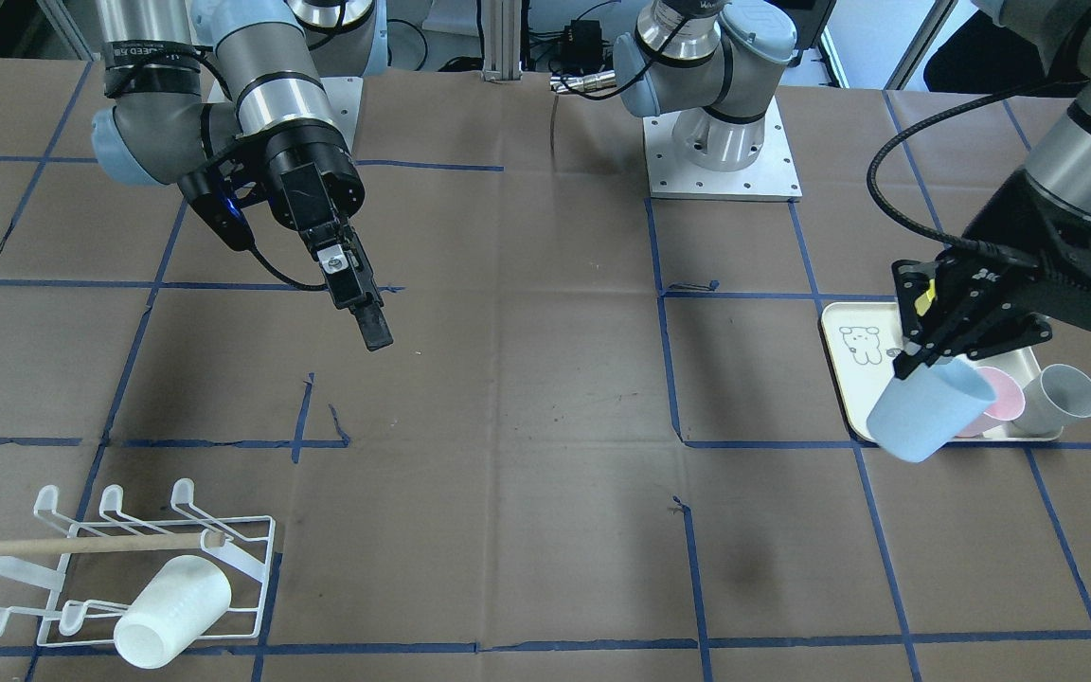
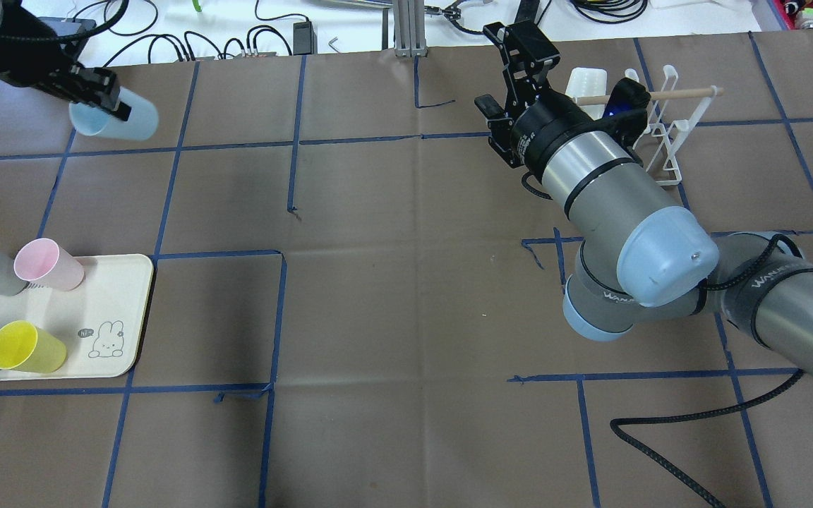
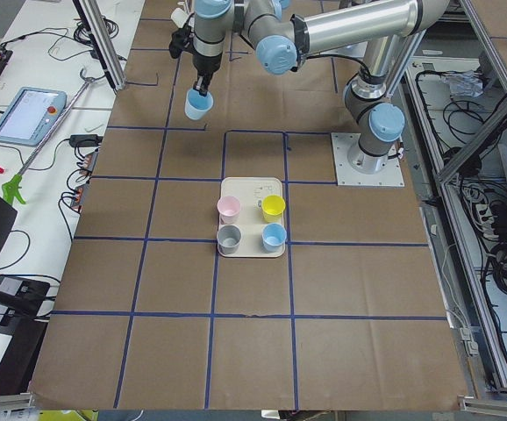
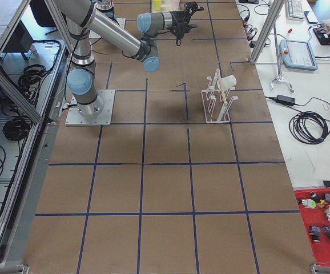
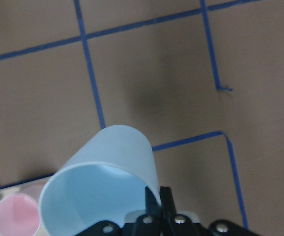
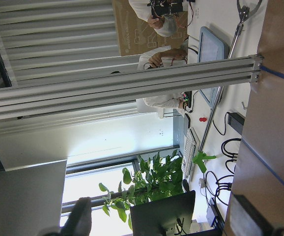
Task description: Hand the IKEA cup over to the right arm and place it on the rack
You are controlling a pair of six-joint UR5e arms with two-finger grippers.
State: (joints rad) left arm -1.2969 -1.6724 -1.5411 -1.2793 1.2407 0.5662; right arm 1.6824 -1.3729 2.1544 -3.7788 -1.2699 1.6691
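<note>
The left tool (image 1: pixel 913 360) pinches the rim of the light blue IKEA cup (image 1: pixel 924 412), holding it tilted above the bench (image 1: pixel 545 379) so its wall is free for handover. The right tool (image 1: pixel 370 322) hangs empty, jaws spread, well apart, nearer the rack (image 1: pixel 81 547).

Pale blue cup (image 1: pixel 924 412), white rack (image 1: pixel 241 564), brown table (image 1: pixel 527 398).

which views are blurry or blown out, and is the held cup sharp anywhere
Left wrist view: soft all over, the light blue cup close and fuzzy. Right wrist view: turned sideways, window glare washes out the middle. Front-facing view: crisp; the cup in the left tool has clean edges. Overhead view: sharp, bright white strip along the top.
</note>
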